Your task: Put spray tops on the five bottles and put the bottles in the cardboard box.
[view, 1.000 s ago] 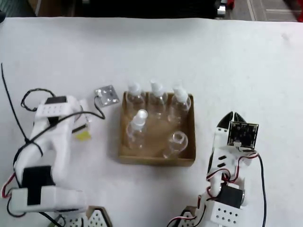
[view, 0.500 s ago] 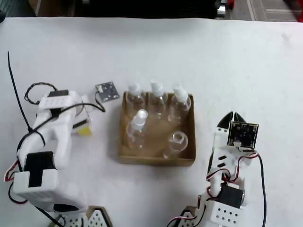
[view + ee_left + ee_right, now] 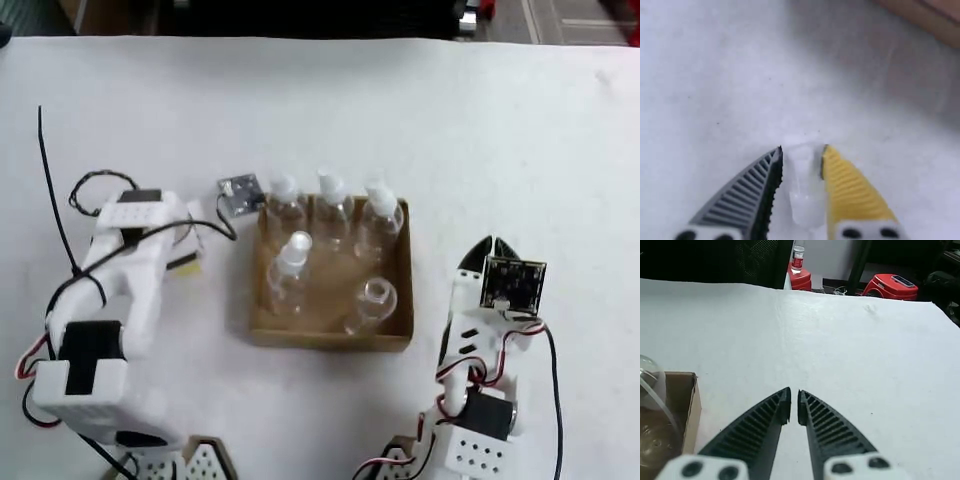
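The cardboard box [image 3: 330,338] sits near the middle of the white table [image 3: 500,120], with all five bottles upright inside. Three capped bottles [image 3: 333,205] line its 12 o'clock side, and a fourth capped bottle [image 3: 292,265] stands toward 8 o'clock. An uncapped bottle [image 3: 373,300], its neck open, stands in the 4 o'clock corner. At 9 o'clock from the box, the left gripper [image 3: 801,150] is clamped narrowly on a translucent white spray top [image 3: 802,195], one grey and one yellow finger pressing its sides. At 3 o'clock from the box, the right gripper [image 3: 794,402] has its black jaws nearly together, holding nothing.
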Action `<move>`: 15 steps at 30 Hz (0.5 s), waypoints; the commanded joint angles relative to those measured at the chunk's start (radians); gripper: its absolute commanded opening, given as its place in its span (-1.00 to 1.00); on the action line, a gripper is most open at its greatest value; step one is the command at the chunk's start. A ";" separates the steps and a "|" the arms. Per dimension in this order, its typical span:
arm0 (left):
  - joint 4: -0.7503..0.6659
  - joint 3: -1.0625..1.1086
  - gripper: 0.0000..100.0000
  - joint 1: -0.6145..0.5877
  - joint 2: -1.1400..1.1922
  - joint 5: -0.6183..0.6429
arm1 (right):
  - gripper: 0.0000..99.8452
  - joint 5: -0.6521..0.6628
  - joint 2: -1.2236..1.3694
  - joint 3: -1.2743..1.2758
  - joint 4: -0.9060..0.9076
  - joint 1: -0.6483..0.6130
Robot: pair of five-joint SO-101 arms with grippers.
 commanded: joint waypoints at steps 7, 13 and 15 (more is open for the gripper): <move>0.054 -0.049 -0.75 -0.007 -0.005 0.012 | -0.97 0.012 -0.002 0.008 0.002 -0.008; 0.115 -0.094 -0.57 -0.027 -0.008 0.009 | -0.97 0.012 -0.002 0.008 0.002 -0.008; 0.140 -0.123 -0.49 -0.047 -0.007 0.009 | -0.97 0.012 -0.002 0.008 0.002 -0.008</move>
